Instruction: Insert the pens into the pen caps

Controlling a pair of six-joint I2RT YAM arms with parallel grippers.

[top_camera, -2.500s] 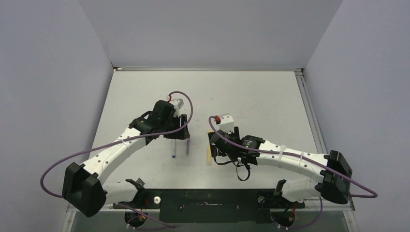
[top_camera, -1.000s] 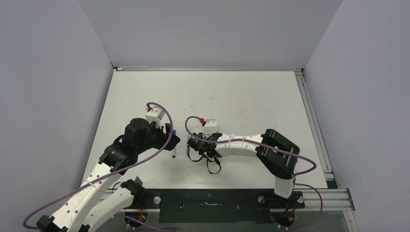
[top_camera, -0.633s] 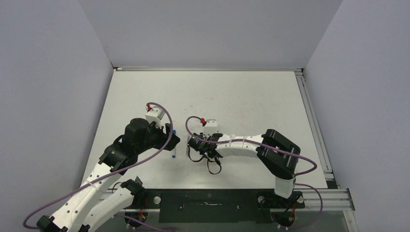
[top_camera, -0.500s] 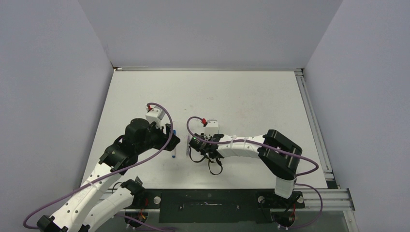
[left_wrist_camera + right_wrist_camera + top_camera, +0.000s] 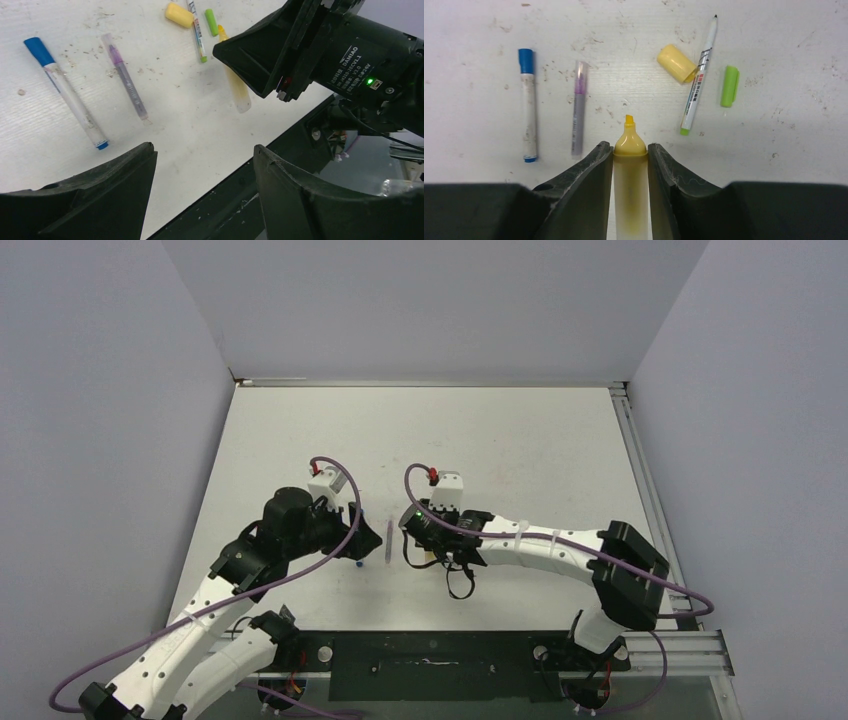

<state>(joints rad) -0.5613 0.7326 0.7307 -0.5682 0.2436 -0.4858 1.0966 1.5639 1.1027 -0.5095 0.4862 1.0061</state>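
Yellow plastic is clamped in the right fingers [image 5: 591, 167]: they are closed narrowly on the barrel of the yellow marker [image 5: 630, 170] just behind its shoulder. The chisel tip is bare and points away from the wrist. The marker is lifted off the counter [image 5: 774, 30]. In the right wrist view the yellow cap [image 5: 677, 62] lies ahead and to the right of the tip. It is tilted and sits just beside the green-tipped pen [image 5: 698, 75], with the green cap [image 5: 729, 86] a little further out. The left fingers [image 5: 100, 185] are spread wide and hold nothing.

The cap is probably best taken by the left fingers across its closed end, so that the mouth is left free. Care is needed that the green-tipped pen is not pinched or dragged along with it. Tip and mouth should then be lined up on one axis before any push is made. The push is best given straight along the barrel, as a skewed entry would likely tip the small cap out of the grip.
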